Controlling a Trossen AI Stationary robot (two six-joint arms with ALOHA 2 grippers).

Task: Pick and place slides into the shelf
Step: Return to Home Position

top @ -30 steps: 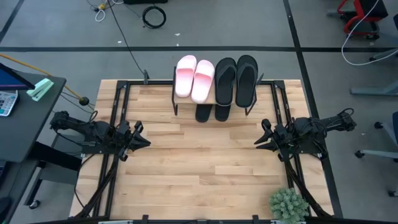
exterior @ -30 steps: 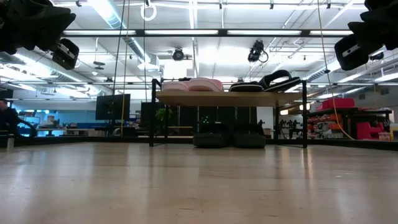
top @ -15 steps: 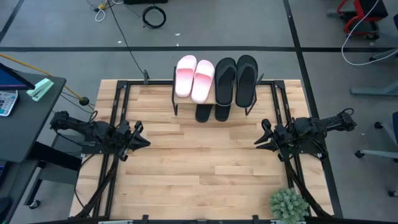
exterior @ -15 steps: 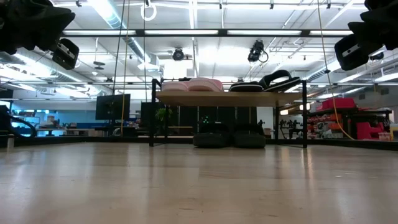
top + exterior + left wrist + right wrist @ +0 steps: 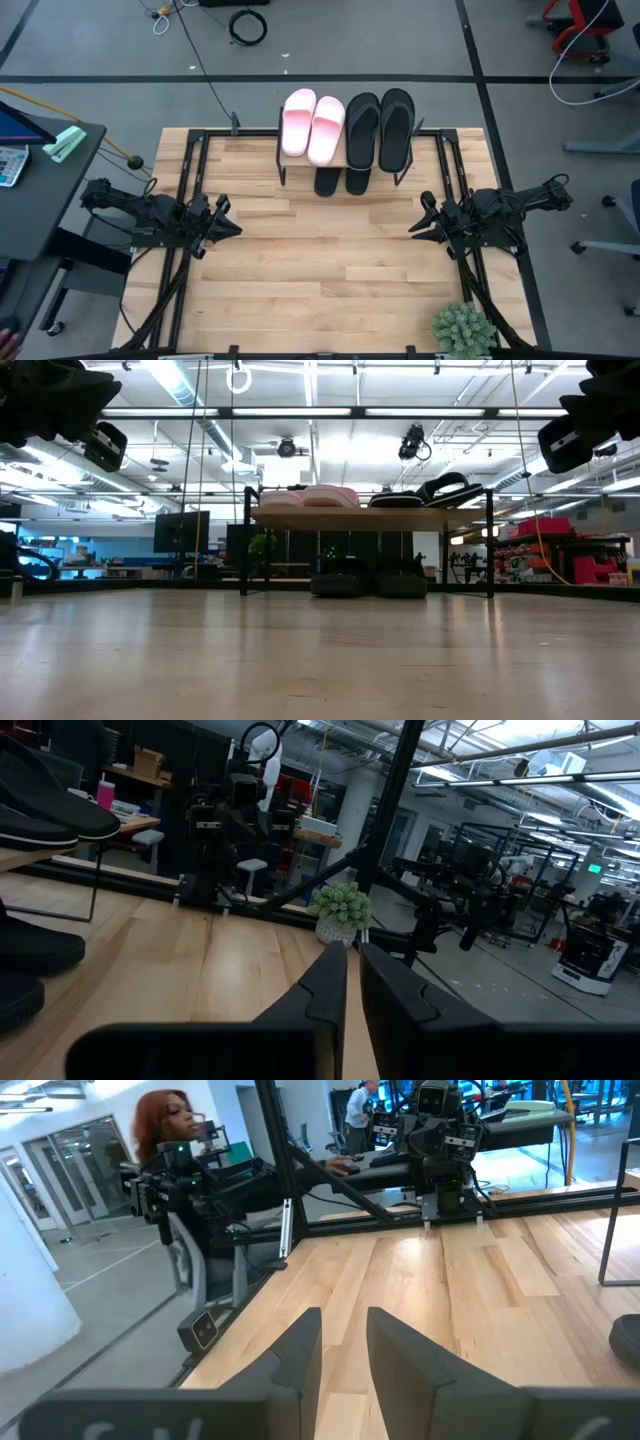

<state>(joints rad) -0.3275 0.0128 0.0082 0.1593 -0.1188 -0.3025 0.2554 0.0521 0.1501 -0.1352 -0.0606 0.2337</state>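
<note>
The shelf (image 5: 370, 516) stands at the middle of the table's far edge. Two pink-and-white slides (image 5: 313, 125) lie side by side on the left of its top board, and two black flip-flops (image 5: 380, 128) lie on the right. Two black slides (image 5: 343, 181) sit on the tabletop under the shelf, their ends showing under the top board (image 5: 370, 584). My left gripper (image 5: 225, 222) hovers shut over the table's left side, pointing right. My right gripper (image 5: 420, 222) hovers over the right side, pointing left, its fingers slightly apart with nothing between them (image 5: 345, 1350).
A small potted plant (image 5: 463, 328) stands at the table's near right corner. Bare wooden tabletop (image 5: 320, 260) stretches between the two arms and in front of the shelf. A person (image 5: 175, 1140) sits beyond the table's left side, near a desk (image 5: 40, 170).
</note>
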